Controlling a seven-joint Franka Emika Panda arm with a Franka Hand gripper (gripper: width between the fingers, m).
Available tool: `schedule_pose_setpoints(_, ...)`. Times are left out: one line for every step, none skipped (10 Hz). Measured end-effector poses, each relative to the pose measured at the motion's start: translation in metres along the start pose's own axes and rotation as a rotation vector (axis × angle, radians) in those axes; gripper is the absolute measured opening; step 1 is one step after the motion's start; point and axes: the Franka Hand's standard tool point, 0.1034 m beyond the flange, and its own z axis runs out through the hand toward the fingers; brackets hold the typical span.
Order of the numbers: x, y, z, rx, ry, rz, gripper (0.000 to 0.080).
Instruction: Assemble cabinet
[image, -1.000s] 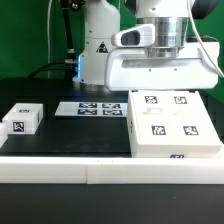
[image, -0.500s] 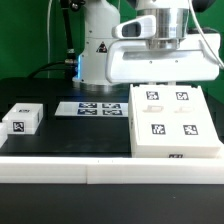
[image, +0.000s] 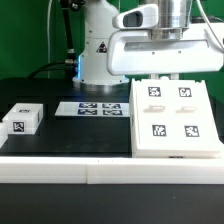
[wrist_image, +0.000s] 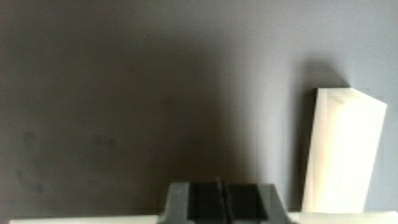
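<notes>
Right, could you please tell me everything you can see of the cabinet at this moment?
The cabinet is a large white box, plastic by its look, tilted far end up on the black table at the exterior view's right. Its upper face carries four square black-and-white tags; another tag shows at its near edge. The arm hangs above its far end, fingers at the edge, lifting it.

green backdrop (image: 25, 30), black tabletop (image: 60, 140) — white front ledge (image: 60, 176)
</notes>
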Motion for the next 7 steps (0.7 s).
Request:
schedule_pose_setpoints(0.000, 0.002, 0.001, -0.001, 0.000, -0.005, 0.0002)
schedule_pose_setpoints(0.000, 0.006, 0.001, -0.003, -0.004, -0.007, 0.0002)
schedule_pose_setpoints(0.002, 0.006, -0.004, -0.001, -0.002, -0.004, 0.0002)
schedule_pose_setpoints(0.002, 0.006, -0.014, 0.005, -0.015, -0.001, 0.0002)
schedule_pose_setpoints(0.003, 0.006, -0.024, 0.011, -0.031, 0.001, 0.0002)
schedule_pose_setpoints(0.007, 0.006, -0.035, 0.017, -0.044, 0.003, 0.0002)
schedule_pose_setpoints(0.012, 0.006, -0.042, 0.021, -0.056, 0.004, 0.0002)
